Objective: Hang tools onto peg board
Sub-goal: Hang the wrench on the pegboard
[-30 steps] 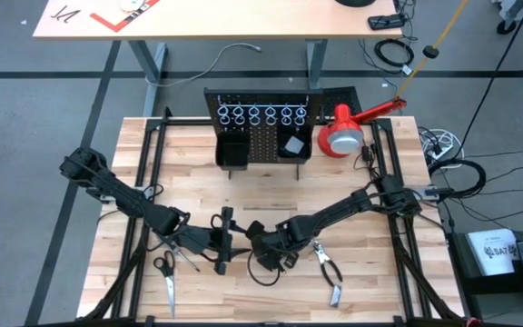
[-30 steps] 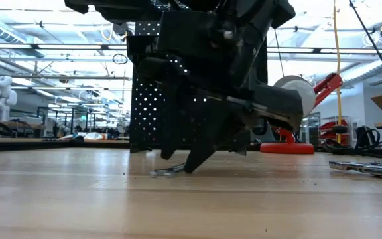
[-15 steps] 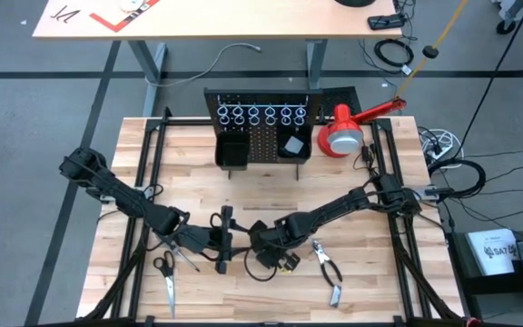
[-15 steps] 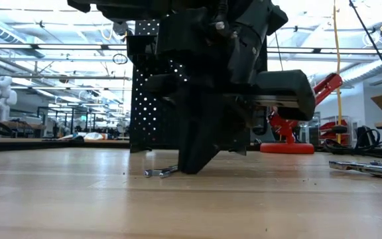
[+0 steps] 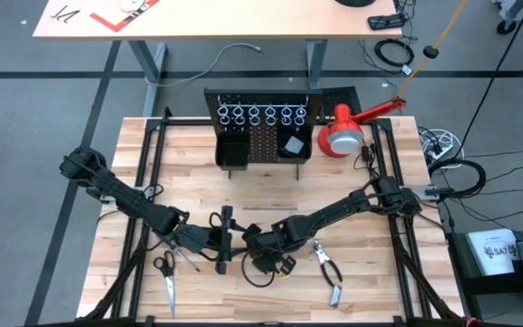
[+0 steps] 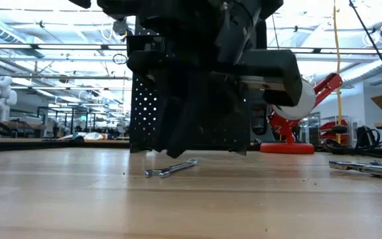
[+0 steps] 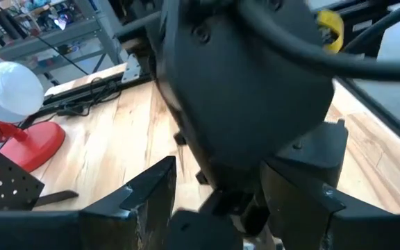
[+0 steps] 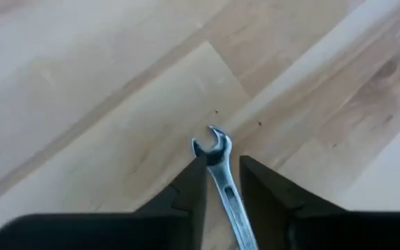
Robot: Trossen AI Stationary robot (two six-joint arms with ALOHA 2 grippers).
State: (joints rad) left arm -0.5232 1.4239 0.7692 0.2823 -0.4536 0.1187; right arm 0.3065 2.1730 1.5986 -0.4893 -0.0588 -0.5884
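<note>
Tools: none hung yet, as far as visible. Silver wrench (image 8: 222, 182) lies on the table (image 5: 352, 200) near mid-front, one end tilted slightly up in the low view. Right gripper (image 8: 221, 189) sits low over it, a finger on either side of the shank; fingers narrowly apart, and whether they pinch the shank I cannot tell. Black-handled pliers (image 5: 328, 264) lie just beside the right arm, another small metal piece (image 5: 336, 293) nearer the front edge. Scissors (image 5: 166, 277) and thin screwdriver (image 5: 186, 257) lie front-left, beside the left gripper (image 5: 218, 243), which hovers with fingers spread, holding nothing, close to the right wrist. Peg board (image 5: 261, 136) stands at the table's back, well apart from every tool; silver rings look unoccupied. One bin holds something pale, not identifiable. Judgement: first pick under way; every tool remains to be hung.
</note>
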